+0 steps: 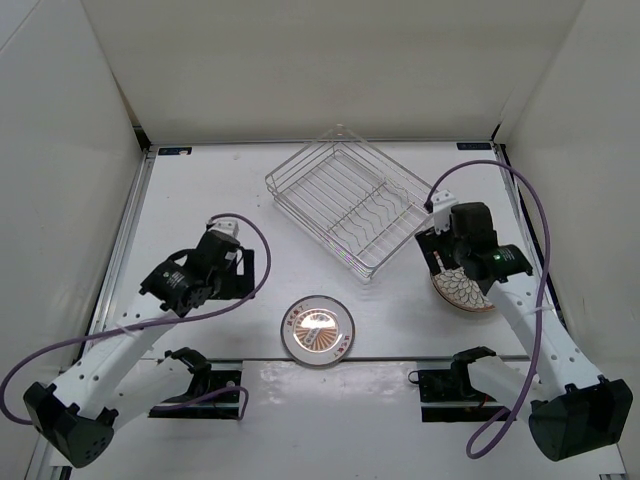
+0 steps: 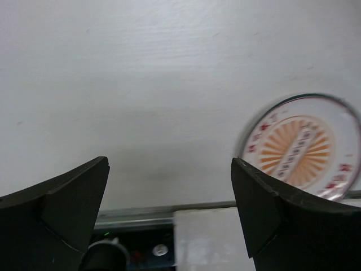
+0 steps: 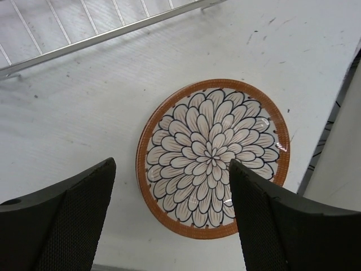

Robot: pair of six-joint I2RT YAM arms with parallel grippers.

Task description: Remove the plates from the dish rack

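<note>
— Silver wire dish rack (image 1: 350, 205), the rectangular basket, seen from above: is anything left between its prongs?

— Nothing that I can see. It sits skewed at the back middle of the white worktop (image 1: 220, 190), and only worktop shows through its wires.

— And the plates?

— Two show. The small round plate with orange radial lines (image 1: 316, 331) lies flat and face up near the front edge, between the left arm (image 1: 120, 350) and the right arm (image 1: 525, 320). The round plate with white, dark-outlined petals and an orange rim (image 1: 463, 290) lies just right of the rack, half hidden under the right arm. I cannot find a third, and I cannot tell whether it lies beneath another.

— The left wrist view?

— The left jaws stand wide with bare worktop between them. The orange-lined plate is blurred, off to the right, partly behind one finger (image 2: 293, 226). The jaws touch nothing.

— The right wrist view?

— The right jaws are wide too, hanging over the petal plate. It rests flat and free on the worktop, apart from the rack's lower wire at the top.

— Why there?

— My reading is that each plate lies on the side of the arm nearest it. They lie flat so they cannot roll, and clear of the rack. The unloading looks done, or nearly so.
</note>
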